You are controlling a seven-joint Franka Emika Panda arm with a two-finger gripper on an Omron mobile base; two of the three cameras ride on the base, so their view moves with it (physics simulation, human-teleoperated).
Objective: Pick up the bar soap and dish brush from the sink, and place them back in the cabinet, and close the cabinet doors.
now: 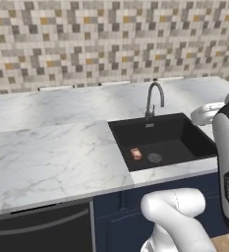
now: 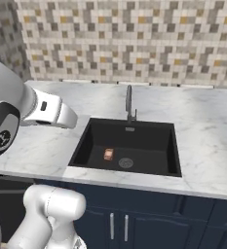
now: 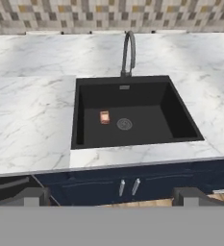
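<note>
The bar soap (image 3: 104, 116) lies flat on the floor of the sink (image 3: 178, 115), left of the round silver drain (image 3: 124, 124), in the middle of the hand view; in the left base view it sits just left of the drain too (image 1: 136, 154). The fingers (image 3: 34, 196) stand wide apart at the bottom corners of the hand view, open and holding nothing, well back from the basin and above the worktop (image 3: 31, 120) edge.

The step in hand, as I judge it, is the reach for the soap. To do it well, the hand should come forward over the front rim, then drop straight down with the fingers astride the soap's short sides — staying clear of the faucet (image 3: 128, 53) at the back wall.

Counted: one soap, one drain, one faucet, one sink. I cannot make out a dish brush against the black basin — it may be lost in the dark. Two short silver handles (image 3: 128, 187) show on the navy fronts below the sink.
</note>
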